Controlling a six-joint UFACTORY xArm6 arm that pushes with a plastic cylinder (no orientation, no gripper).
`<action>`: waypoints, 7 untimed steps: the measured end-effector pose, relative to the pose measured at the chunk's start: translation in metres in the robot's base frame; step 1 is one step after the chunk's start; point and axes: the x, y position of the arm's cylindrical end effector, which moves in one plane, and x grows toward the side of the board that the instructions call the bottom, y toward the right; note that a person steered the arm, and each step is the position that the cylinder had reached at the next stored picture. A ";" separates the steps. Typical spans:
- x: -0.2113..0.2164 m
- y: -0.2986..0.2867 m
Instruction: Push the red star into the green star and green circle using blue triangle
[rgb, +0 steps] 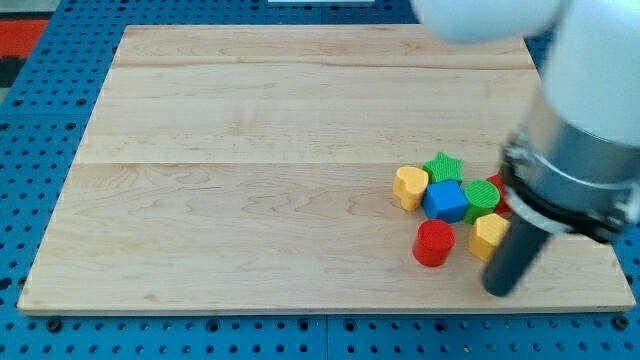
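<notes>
camera view shows the arm's dark rod, its end effector, coming down at the view's right, with my tip (498, 291) resting on the wooden worktop (250, 180) near the bottom right corner. the rod has nothing to open or close and holds nothing; it only touches the board.

just up from the tip sits a yellow block (488, 236), its shape unclear, partly behind the rod. left of that is a red cylinder (433, 243). above them the cluster packs tight: a blue cube (446, 200) in the middle, the green circle (482, 196) touching its right side, the green star (442, 166) touching its top, and a yellow heart (409, 187) on its left. a sliver of red (497, 183) shows at the right of the green circle, mostly hidden by the arm; it is probably the red star, though its shape cannot be confirmed. no blue triangle can be made out.

judged from this layout, the red piece already lies close against the green circle. to do the step well, the tip should clear the yellow block first, then approach from the right, pushing slowly leftward so the tight cluster does not scatter.
</notes>
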 end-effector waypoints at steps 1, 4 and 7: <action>-0.019 0.018; 0.006 0.029; -0.098 0.115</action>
